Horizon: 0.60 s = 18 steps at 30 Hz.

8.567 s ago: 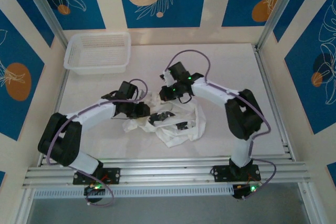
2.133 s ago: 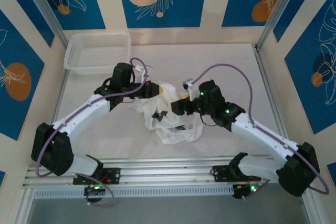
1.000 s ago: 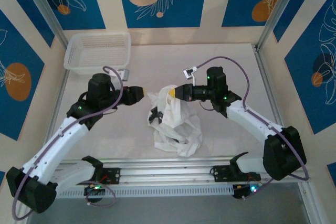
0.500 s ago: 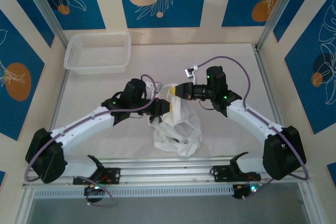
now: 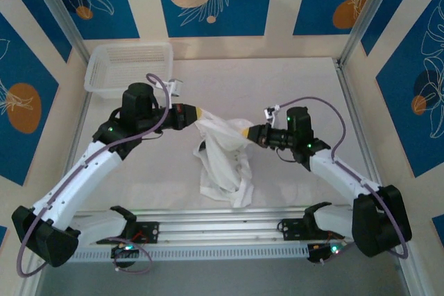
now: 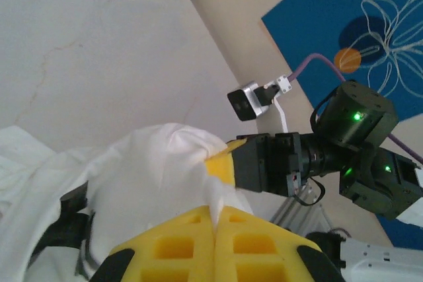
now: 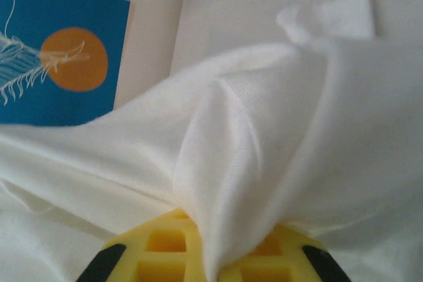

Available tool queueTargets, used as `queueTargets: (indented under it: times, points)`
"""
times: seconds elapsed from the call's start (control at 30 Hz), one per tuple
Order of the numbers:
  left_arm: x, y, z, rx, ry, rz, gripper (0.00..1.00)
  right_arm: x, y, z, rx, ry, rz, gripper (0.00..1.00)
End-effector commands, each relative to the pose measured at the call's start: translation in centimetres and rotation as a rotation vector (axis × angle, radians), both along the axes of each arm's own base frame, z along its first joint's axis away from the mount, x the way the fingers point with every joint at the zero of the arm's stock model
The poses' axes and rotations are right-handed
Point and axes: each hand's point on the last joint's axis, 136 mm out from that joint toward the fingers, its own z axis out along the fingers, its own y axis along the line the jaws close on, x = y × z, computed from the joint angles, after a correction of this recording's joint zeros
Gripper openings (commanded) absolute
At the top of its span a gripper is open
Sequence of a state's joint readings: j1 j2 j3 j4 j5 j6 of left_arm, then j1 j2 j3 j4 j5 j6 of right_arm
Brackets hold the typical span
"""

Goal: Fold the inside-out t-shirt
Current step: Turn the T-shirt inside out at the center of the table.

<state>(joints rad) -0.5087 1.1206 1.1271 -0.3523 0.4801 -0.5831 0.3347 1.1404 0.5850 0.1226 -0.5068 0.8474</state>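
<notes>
Basket [image 5: 128,91] sits in the upper left of the overhead view, and the t-shirt [image 5: 223,161] is well away from it, not inside. Shirt's bunched up mid-frame, top edge strung between both grippers, the rest drooping onto the table [image 5: 298,81]. Left gripper [image 5: 197,114] has its yellow pads pinched tight on the cloth at the shirt's upper left. Right gripper [image 5: 244,131] has a fold of shirt clamped between its pads on the right side.

Walls: cream wall panels [image 5: 281,5] carrying blue rectangles [image 5: 236,19] with white leaf outlines and orange discs
Table: pale off-white flat tabletop [image 5: 298,81]
Frame: slanted silver aluminium post [image 5: 370,12]; grooved aluminium rail [image 5: 222,227] along the near edge
</notes>
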Motion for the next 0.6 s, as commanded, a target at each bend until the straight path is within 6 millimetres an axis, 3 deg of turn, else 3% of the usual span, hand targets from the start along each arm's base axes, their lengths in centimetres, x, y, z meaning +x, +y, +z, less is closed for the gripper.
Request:
queueTargets:
  times: [0.0,0.1,0.2,0.23,0.33,0.47,0.5,0.57]
  points:
    - [0.3,0.6,-0.4,0.052,-0.023,-0.009,0.00,-1.8,-0.6,-2.0,-0.035,0.045,-0.038,0.22]
    - [-0.2,-0.2,-1.3,0.042,-0.012,-0.074,0.00,-1.7,-1.8,0.6,-0.091,-0.102,-0.105,0.52]
    - [-0.7,-1.0,-1.9,0.036,-0.006,-0.141,0.00,-1.1,-2.7,4.5,-0.196,-0.392,-0.153,0.86]
    - [-0.9,-1.1,-1.8,0.036,-0.013,-0.159,0.00,-1.2,-2.1,5.7,-0.246,-0.521,-0.124,0.90]
    - [-1.5,-1.5,-1.5,0.031,-0.029,-0.198,0.00,-1.8,1.1,7.9,-0.382,-0.822,0.027,0.91]
    - [-1.9,-2.2,-1.5,0.041,-0.034,-0.232,0.00,-3.0,6.6,8.5,-0.433,-0.956,0.284,0.91]
    - [-2.0,-2.4,-1.6,0.044,-0.037,-0.237,0.00,-2.9,7.5,8.4,-0.435,-0.951,0.314,0.89]
    - [-2.0,-2.4,-1.8,0.055,-0.039,-0.235,0.00,-1.7,8.9,7.9,-0.447,-0.906,0.315,0.73]
